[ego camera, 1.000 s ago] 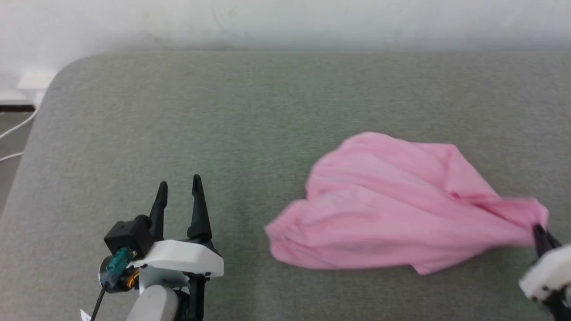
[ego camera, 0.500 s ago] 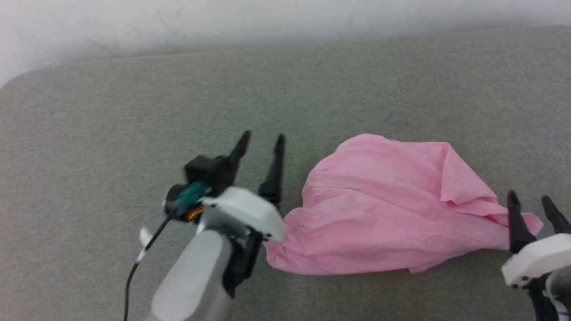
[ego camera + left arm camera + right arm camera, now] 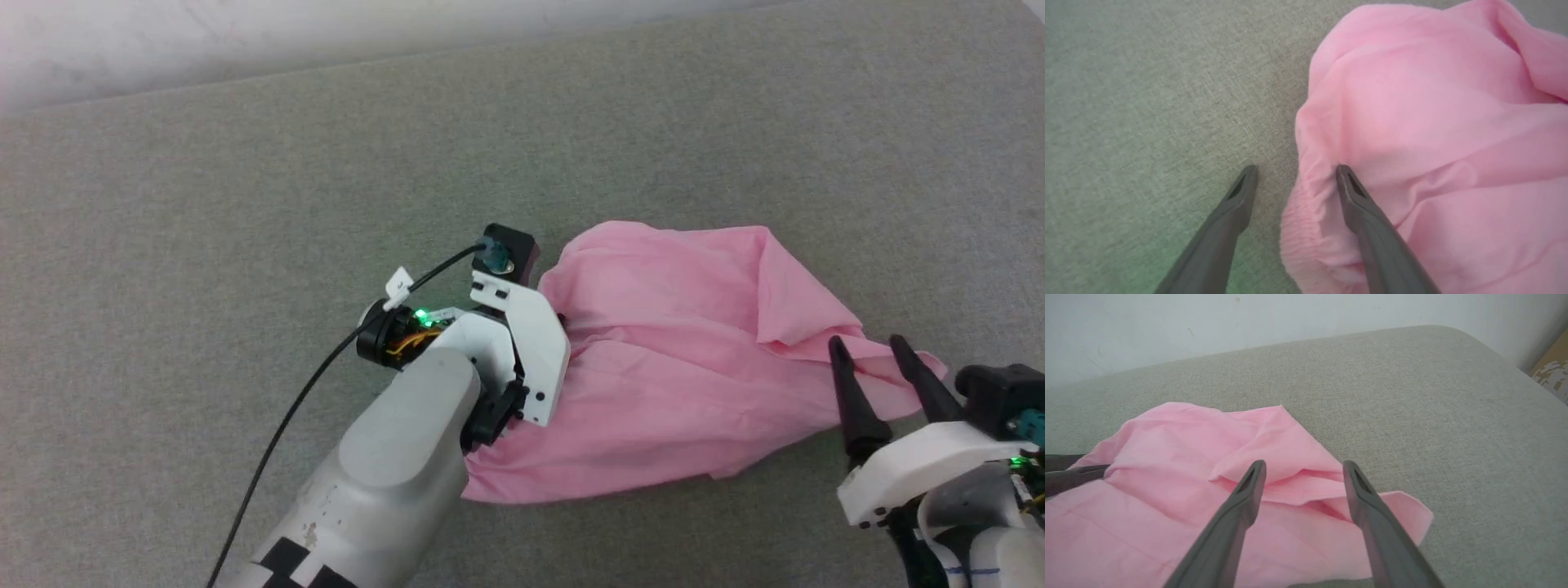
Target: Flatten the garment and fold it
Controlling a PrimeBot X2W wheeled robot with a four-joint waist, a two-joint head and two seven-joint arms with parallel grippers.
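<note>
Where it lies bunched, the garment point(image 3: 678, 367) shows pink wrinkles.

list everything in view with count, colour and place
garment: one, light pink, crumpled on the padded surface, right of centre
padded surface: one, grey-green, under everything
wall: one, whitish, beyond the surface's far edge
tan object: one, tan with pale patches, past the surface's corner; cannot tell what
cable: one, black, along the left arm
left gripper: one, white with dark fingers, open, straddling the garment's gathered edge
right gripper: one, same colours, open, over the garment's right corner
</note>
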